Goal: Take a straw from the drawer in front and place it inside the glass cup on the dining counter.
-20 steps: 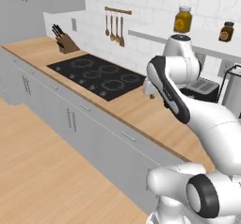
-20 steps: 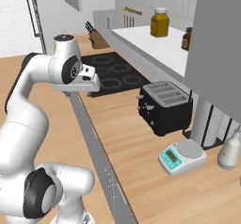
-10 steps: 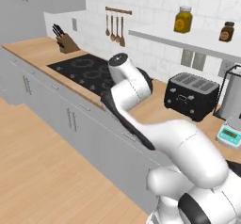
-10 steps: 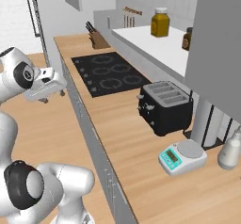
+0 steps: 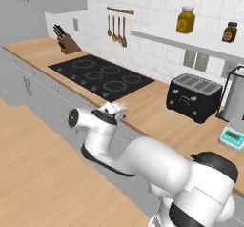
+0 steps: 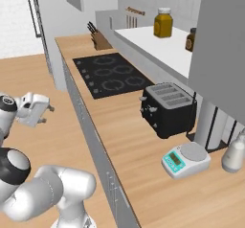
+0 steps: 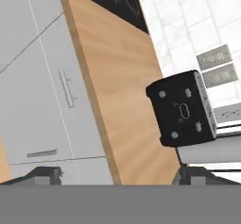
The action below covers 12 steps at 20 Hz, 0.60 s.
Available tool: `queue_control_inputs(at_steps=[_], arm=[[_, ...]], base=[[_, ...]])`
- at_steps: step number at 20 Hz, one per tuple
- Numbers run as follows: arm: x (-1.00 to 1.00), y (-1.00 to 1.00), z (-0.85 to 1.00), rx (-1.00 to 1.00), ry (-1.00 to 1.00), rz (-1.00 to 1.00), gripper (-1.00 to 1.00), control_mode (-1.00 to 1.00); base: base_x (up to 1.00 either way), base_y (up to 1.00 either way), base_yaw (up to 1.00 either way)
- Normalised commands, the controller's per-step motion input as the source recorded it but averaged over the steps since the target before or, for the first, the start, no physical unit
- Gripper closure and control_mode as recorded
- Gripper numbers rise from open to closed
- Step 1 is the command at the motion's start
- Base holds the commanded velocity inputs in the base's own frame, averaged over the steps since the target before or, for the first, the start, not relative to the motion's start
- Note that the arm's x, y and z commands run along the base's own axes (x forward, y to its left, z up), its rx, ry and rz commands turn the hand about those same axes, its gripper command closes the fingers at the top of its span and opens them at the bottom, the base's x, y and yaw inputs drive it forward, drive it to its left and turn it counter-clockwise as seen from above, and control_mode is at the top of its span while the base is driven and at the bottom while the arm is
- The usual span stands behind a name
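left base view: hand [image 5: 113, 110] sits low by the worktop [image 5: 157, 107] edge, can't tell its spread | right base view: hand out over the floor; toaster [image 6: 167, 108], scale [image 6: 184, 159] well clear | hand view: tips wide apart, nothing held; drawer [image 7: 44, 100] shut, so I'd line up square on its handle [image 7: 67, 90]; straw presumably inside

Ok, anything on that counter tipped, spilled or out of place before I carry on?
Nothing stands out. The toaster, the kitchen scale and the knife block all stand upright on the wood counter, with no spill around them. The cabinet fronts below look shut and flush. The gripper hangs in front of them.
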Motion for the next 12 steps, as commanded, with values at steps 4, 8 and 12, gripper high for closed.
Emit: queue_control_inputs(at_steps=[4,8,12], arm=[[0.29,0.02,-0.82,-0.34,-0.16,-0.13,-1.0,-1.0],[0.32,-0.05,-0.66,-0.22,-0.05,-0.18,-1.0,-1.0],[0.32,-0.28,-0.52,-0.15,0.0,-0.19,-1.0,-1.0]], base=[[0.0,0.0,0.0],[0.0,0.0,0.0],[0.0,0.0,0.0]])
